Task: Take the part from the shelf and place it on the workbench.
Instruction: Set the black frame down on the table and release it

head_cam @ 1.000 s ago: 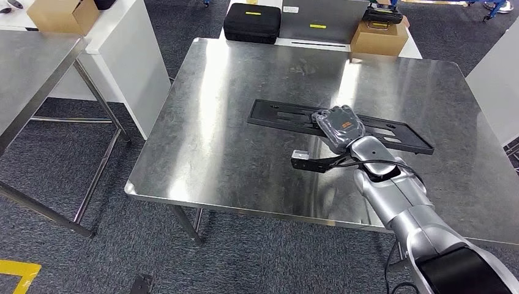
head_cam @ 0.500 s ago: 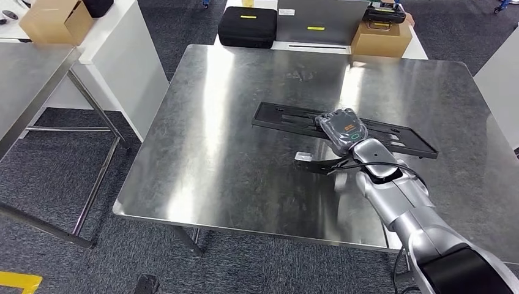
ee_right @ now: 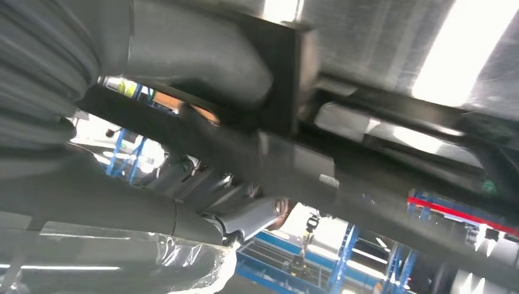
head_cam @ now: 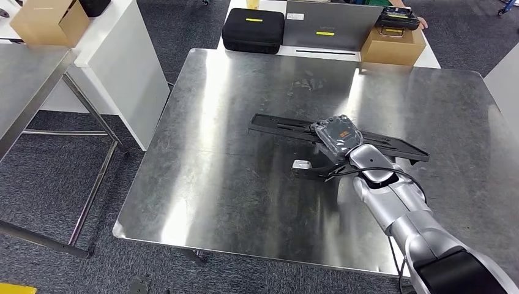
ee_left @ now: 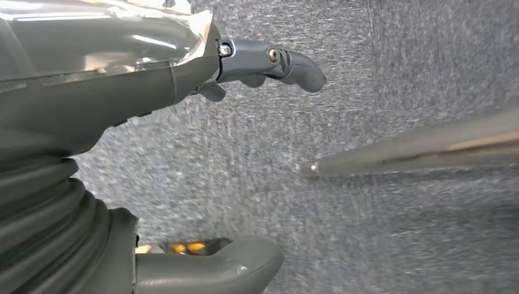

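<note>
The right hand point(head_cam: 338, 136) is wrapped around the middle of the long black part point(head_cam: 287, 126), thumb on one side and fingers on the other in the right wrist view, but it's letting go of it. The part runs across the middle of the steel table point(head_cam: 232, 184), and I'd say it's resting on the surface or just barely off it (hard to call with all the glare and reflection). So the fetching bit looks done and the part is basically where it belongs; what's left, by my read, is finishing letting go and pulling the arm back. The left hand point(ee_left: 183, 122) hangs down over grey carpet point(ee_left: 398, 73), fingers apart, holding nothing. Behind the table there's a black case point(head_cam: 253, 30) and a cardboard box point(head_cam: 392, 46).
</note>
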Controlling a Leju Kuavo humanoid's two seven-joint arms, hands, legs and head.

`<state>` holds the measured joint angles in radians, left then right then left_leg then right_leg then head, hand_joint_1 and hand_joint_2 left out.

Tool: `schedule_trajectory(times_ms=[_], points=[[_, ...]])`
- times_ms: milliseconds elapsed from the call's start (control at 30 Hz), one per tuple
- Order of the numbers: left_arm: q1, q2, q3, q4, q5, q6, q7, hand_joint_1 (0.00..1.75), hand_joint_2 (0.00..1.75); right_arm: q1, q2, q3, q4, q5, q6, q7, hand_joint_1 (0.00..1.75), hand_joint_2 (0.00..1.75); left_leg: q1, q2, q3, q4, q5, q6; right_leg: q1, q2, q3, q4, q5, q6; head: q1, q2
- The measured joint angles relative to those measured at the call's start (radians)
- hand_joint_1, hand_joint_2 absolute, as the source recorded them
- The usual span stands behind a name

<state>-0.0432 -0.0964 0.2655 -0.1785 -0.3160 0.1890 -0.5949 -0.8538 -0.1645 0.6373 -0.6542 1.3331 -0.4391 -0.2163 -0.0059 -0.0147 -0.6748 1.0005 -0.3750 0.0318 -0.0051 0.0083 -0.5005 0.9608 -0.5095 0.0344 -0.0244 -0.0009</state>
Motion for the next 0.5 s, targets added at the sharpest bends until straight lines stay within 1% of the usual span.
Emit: schedule_trajectory(times_ms=[33, 167, 300, 400, 500], points=[[-0.001, -0.001, 0.007, 0.0, 0.008, -0.011, -0.003, 0.0, 0.0, -0.001, 0.001, 0.0, 0.001, 0.003, -0.001, 0.0, 0.0, 0.0, -0.001, 0.0, 0.0, 0.0, -0.002, 0.003, -0.001, -0.001, 0.002, -0.003, -0.002, 0.003, 0.0, 0.0], [-0.004, -0.005, 0.026, 0.0, 0.009, -0.032, 0.019, 0.0, 0.0, -0.004, 0.005, -0.001, 0.002, 0.009, 0.0, 0.003, 0.0, 0.0, -0.002, 0.0, 0.001, 0.0, -0.005, 0.008, -0.002, -0.001, 0.003, -0.007, -0.003, 0.005, 0.0, 0.0], [-0.004, -0.005, 0.031, 0.0, 0.001, -0.038, 0.048, 0.0, 0.0, -0.005, 0.005, -0.003, 0.002, 0.01, 0.0, 0.006, 0.0, 0.0, -0.004, -0.001, 0.004, 0.0, -0.005, 0.009, -0.004, -0.001, -0.001, -0.008, -0.003, 0.005, 0.0, 0.0], [-0.003, -0.005, 0.035, 0.0, -0.004, -0.042, 0.072, 0.0, 0.0, -0.005, 0.005, -0.009, 0.002, 0.011, 0.0, 0.006, 0.0, 0.0, -0.005, -0.001, 0.007, 0.0, -0.005, 0.01, -0.005, -0.002, 0.001, -0.008, -0.003, 0.006, 0.0, 0.0], [-0.003, -0.005, 0.037, 0.0, -0.007, -0.041, 0.078, 0.0, 0.0, -0.005, 0.005, -0.011, 0.002, 0.012, 0.0, 0.006, 0.0, 0.0, -0.005, -0.001, 0.008, 0.0, -0.004, 0.011, -0.005, -0.002, 0.005, -0.008, -0.002, 0.007, 0.0, 0.0]])
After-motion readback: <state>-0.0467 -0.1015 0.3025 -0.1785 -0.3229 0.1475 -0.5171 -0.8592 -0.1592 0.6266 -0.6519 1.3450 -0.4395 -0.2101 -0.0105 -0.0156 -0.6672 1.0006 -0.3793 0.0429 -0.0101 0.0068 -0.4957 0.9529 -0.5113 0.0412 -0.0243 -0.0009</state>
